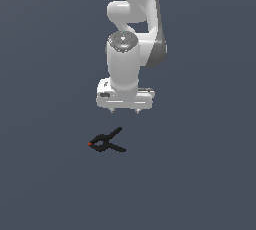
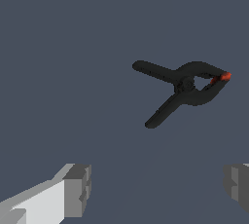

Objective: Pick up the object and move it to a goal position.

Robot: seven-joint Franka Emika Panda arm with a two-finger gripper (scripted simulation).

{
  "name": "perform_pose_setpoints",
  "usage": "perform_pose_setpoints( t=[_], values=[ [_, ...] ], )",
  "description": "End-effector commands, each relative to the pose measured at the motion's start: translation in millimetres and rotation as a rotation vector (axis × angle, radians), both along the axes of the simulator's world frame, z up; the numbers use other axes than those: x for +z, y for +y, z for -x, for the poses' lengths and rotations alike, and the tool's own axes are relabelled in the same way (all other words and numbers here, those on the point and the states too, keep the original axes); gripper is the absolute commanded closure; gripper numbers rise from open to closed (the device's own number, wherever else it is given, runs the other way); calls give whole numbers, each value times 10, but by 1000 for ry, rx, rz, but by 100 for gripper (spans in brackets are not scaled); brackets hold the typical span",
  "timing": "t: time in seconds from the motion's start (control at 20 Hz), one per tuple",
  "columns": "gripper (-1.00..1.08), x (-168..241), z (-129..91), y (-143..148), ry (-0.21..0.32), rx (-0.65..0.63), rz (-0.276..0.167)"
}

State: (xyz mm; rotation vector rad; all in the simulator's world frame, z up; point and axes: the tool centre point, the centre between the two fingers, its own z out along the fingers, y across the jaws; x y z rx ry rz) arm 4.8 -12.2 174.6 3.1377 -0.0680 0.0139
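The object (image 1: 106, 142) is a small black spring clamp lying flat on the dark grey floor, its red-orange tip toward the exterior view's left and its two thin handles splayed to the right. In the wrist view the object (image 2: 184, 88) lies well apart from the fingers. My gripper (image 1: 125, 110) hangs above the floor, behind and a little to the right of the clamp in the exterior view. It is open, with nothing between its fingers (image 2: 78, 189). Only short fingertips show below the white hand in the exterior view.
The white arm (image 1: 132, 34) rises behind the gripper toward the top of the exterior view. A plain dark grey floor (image 1: 200, 184) surrounds the clamp on all sides.
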Motion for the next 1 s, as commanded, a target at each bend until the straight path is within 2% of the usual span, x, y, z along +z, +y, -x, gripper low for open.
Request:
perform_pose_setpoints(
  t=[0.0,0.4,0.95],
  values=[
    [-92,0,0,0,0,0,0],
    [-92,177,-52,-54,-16,-9,20],
    [-92,135,-80,-81,-14,-58,16]
  ],
)
